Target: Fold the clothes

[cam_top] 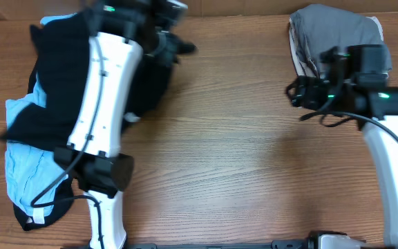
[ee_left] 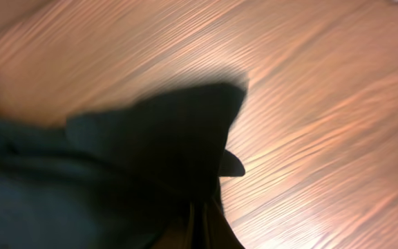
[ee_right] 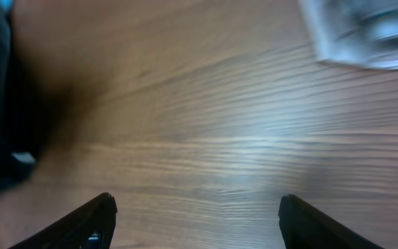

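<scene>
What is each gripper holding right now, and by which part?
Left gripper pinches the black garment by a bunched fold; right gripper is open, holding nothing.

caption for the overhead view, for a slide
Left arm reaches over a black shirt and blue garment; right arm hovers beside a grey garment on the wood table.

Overhead, soft and even light falls on the surface (cam_top: 240, 138), the wood grain sharp, with only faint shadows beside the arms (cam_top: 106, 104) and some smear at the upper left. The left wrist view is badly blurred: the shirt (ee_left: 157, 138) is a featureless dark mass with soft edges, and the wood to its right shines orange-pink. The right wrist view is streaked by motion, a pale band of glare crosses the wood mid-frame, the left edge sinks into darkness, and the right fingers (ee_right: 88, 221) are near-black silhouettes.
</scene>
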Motion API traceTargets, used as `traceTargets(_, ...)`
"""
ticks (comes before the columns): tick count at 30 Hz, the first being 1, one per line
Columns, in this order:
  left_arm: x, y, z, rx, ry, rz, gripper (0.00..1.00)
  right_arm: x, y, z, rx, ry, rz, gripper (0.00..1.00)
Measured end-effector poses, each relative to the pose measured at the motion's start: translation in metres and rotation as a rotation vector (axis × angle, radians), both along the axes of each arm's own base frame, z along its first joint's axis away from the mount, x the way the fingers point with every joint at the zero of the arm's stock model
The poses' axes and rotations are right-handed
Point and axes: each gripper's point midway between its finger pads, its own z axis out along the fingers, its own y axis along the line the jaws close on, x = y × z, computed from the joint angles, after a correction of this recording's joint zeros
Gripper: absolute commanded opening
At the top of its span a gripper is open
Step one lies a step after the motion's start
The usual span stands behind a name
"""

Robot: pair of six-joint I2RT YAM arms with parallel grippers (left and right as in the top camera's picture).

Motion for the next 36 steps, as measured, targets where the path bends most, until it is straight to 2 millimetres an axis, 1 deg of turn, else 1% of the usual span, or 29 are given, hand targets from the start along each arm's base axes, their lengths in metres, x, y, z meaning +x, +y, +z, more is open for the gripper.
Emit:
traceTargets(2, -0.005, -0.032, 0.003, -0.019, -0.03, -0.067, 0.04, -0.007, -0.02, 0.021, -0.004, -0.035, -0.062, 0.84)
traceTargets(3, -0.01, -0.053, 0.005, -0.032, -0.044, -0.111, 0.04, -0.01, -0.032, 0.033, -0.007, -0.063, -0.098, 0.85)
traceTargets(5, -0.017, -0.078, 0.008, -0.05, -0.066, -0.162, 0.04, -0.018, -0.05, 0.049, -0.014, -0.1, -0.156, 0.86)
traceTargets(6, -0.02, -0.094, 0.01, -0.064, -0.085, -0.195, 0.04, -0.024, -0.061, 0.056, -0.019, -0.118, -0.194, 0.86)
traceTargets(8, -0.027, -0.118, 0.016, -0.088, -0.116, -0.245, 0.04, -0.034, -0.078, 0.064, -0.025, -0.134, -0.253, 0.86)
traceTargets(10, -0.035, -0.142, 0.021, -0.113, -0.145, -0.293, 0.04, -0.042, -0.089, 0.068, -0.023, -0.138, -0.295, 0.86)
traceTargets(12, -0.042, -0.163, 0.027, -0.142, -0.175, -0.331, 0.04, -0.047, -0.095, 0.068, -0.014, -0.133, -0.319, 0.86)
traceTargets(15, -0.042, -0.183, 0.038, -0.186, -0.227, -0.356, 0.04, -0.051, -0.096, 0.065, -0.004, -0.112, -0.322, 0.86)
traceTargets(19, -0.032, -0.192, 0.053, -0.246, -0.283, -0.333, 0.04, -0.056, -0.088, 0.062, 0.013, -0.094, -0.278, 0.87)
traceTargets(23, -0.022, -0.19, 0.067, -0.29, -0.316, -0.293, 0.04, -0.058, -0.079, 0.062, 0.025, -0.099, -0.212, 0.87)
traceTargets(26, -0.016, -0.185, 0.089, -0.324, -0.367, -0.272, 0.04, -0.058, -0.071, 0.056, 0.038, -0.105, -0.144, 0.87)
traceTargets(29, -0.012, -0.177, 0.121, -0.366, -0.436, -0.252, 0.04, -0.058, -0.061, 0.037, 0.074, -0.078, -0.063, 0.87)
traceTargets(31, -0.011, -0.173, 0.138, -0.391, -0.473, -0.241, 0.04, -0.054, -0.055, 0.022, 0.097, -0.066, -0.018, 0.87)
traceTargets(34, -0.013, -0.17, 0.157, -0.421, -0.511, -0.232, 0.04, -0.046, -0.044, -0.001, 0.126, -0.055, 0.046, 0.87)
traceTargets(36, -0.015, -0.17, 0.166, -0.44, -0.526, -0.229, 0.04, -0.04, -0.033, -0.016, 0.141, -0.063, 0.101, 0.87)
